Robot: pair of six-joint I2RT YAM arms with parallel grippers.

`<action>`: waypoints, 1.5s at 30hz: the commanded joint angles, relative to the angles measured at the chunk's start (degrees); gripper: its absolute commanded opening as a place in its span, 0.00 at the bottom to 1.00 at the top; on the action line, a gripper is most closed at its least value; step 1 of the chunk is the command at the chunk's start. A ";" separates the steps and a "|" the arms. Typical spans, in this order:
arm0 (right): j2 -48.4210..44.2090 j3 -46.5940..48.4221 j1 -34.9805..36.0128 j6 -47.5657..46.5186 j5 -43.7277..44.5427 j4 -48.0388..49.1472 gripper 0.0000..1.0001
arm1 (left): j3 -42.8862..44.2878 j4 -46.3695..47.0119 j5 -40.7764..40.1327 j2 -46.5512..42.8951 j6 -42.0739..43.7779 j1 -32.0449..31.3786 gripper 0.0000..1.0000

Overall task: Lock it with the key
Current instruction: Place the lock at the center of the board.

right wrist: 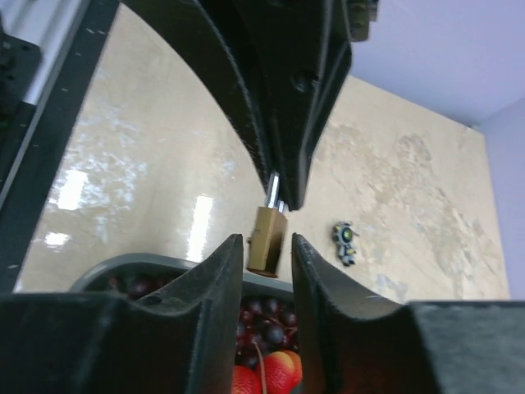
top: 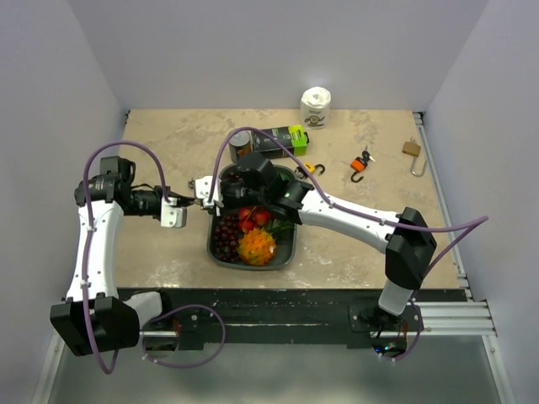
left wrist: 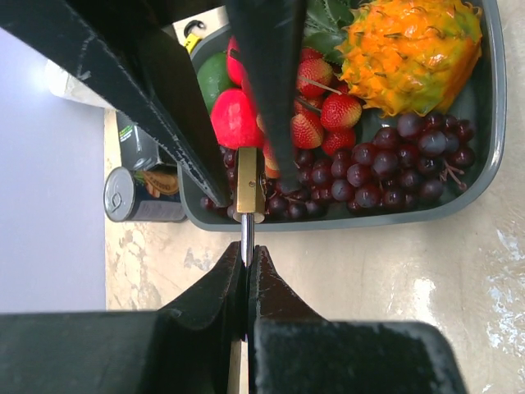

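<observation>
Arms first: your left one stands up at the table's (top: 168, 135) left side and reaches rightward, left gripper (left wrist: 246, 254) pinched tight on the shackle of the brass padlock (left wrist: 250, 185) (held beside the fruit tray's (left wrist: 385, 215) left rim). Beyond, your right arm stretches across the tray, right gripper (right wrist: 267, 246) straddling the brass body, jaws apart.

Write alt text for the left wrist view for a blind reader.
The left gripper is clamped on the steel shackle of a brass padlock, whose body sits between the right gripper's dark fingers. Behind is a grey tray of grapes, strawberries and a spiky orange fruit, with a can beside it.
</observation>
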 commanded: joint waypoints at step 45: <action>11.06 11.93 -1.60 52.10 30.34 35.76 0.00 | -9.26 74.83 -19.48 -5.55 -169.00 4.07 0.86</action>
